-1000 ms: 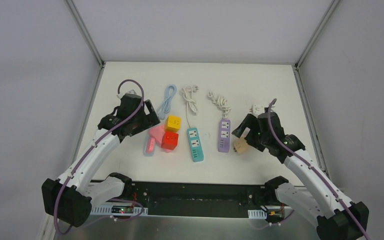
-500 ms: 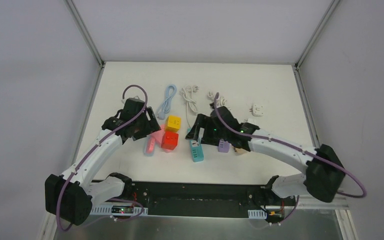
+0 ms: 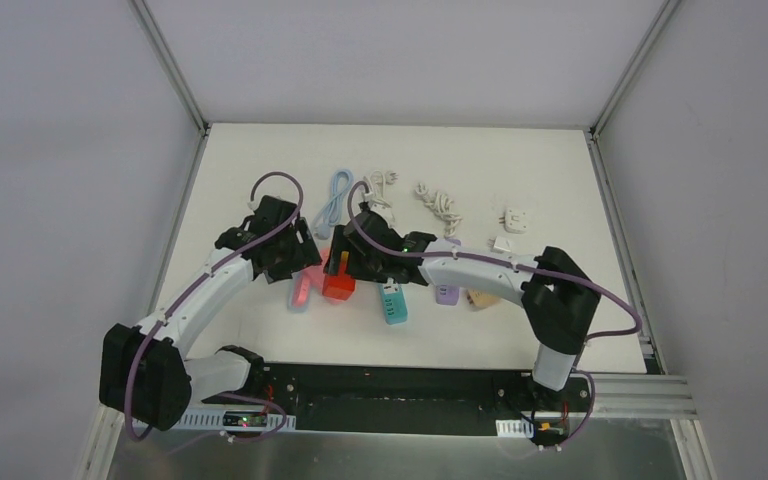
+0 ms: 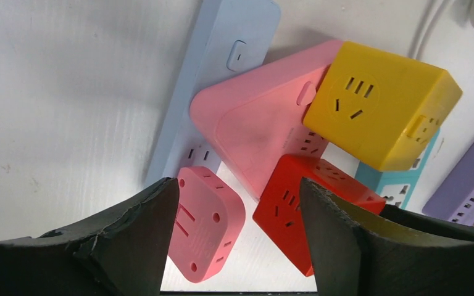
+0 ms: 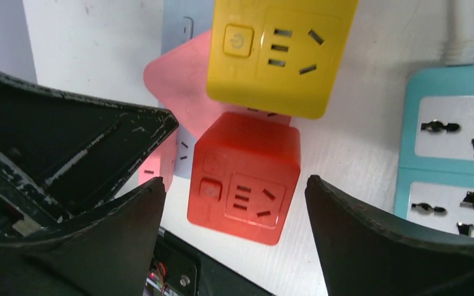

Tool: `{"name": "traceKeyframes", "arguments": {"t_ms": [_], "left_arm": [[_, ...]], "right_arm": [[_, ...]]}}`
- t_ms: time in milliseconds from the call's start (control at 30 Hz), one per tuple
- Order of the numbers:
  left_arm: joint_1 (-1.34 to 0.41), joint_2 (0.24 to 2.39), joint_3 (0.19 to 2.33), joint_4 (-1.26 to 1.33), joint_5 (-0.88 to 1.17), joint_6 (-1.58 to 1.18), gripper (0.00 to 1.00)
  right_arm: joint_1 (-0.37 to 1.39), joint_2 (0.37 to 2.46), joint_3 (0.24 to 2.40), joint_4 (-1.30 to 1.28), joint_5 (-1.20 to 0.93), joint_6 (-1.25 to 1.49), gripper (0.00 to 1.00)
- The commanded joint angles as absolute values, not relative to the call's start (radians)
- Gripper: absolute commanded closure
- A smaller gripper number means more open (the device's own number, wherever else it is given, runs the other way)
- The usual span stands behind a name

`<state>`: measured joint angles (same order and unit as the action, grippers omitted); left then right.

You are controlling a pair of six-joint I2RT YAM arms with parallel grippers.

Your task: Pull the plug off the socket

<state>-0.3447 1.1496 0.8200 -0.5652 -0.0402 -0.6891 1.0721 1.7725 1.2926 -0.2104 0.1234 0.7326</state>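
Swinging in from the far right, the right gripper (image 5: 234, 182) is now straddling the red cube plug (image 5: 247, 160), jaws apart. To the left of it, the left gripper (image 4: 237, 182), jaws likewise apart, is hovering over the pink socket block (image 4: 259, 117) holding that plug; a grasp looks imminent.

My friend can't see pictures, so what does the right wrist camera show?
The right gripper hangs open over a red cube socket, one finger on each side. A yellow cube socket sits above it in the picture, with a teal power strip on the right.
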Motion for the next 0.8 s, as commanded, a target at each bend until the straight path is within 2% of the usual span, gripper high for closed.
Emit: {"name": "traceKeyframes", "arguments": {"t_ms": [0,167,400,500,667,733,767], "left_arm": [[-0.330,1.175,0.821,-0.561,-0.079,-0.691,0.27],[-0.328,1.196,0.819,-0.542,-0.081,-0.699,0.26],[-0.327,1.207,0.803,-0.533,-0.088,-0.700,0.26],[-0.325,1.216,0.796,-0.517,-0.068,-0.699,0.26],[-0.326,1.242,0.776,-0.475,-0.003,-0.690,0.28],[-0.325,1.247,0.764,-0.464,-0.002,-0.694,0.29],[-0.325,1.250,0.759,-0.467,-0.002,-0.695,0.29]], "right_arm": [[1.073,1.818,1.363,-0.254,0.179,0.733,0.14],[1.073,1.869,1.408,-0.302,0.187,0.726,0.21],[1.073,1.885,1.409,-0.339,0.184,0.708,0.49],[1.073,1.863,1.393,-0.347,0.197,0.683,0.58],[1.071,1.834,1.356,-0.327,0.181,0.647,0.60],[1.072,1.836,1.353,-0.319,0.166,0.650,0.54],[1.071,1.840,1.352,-0.315,0.161,0.656,0.47]]}}
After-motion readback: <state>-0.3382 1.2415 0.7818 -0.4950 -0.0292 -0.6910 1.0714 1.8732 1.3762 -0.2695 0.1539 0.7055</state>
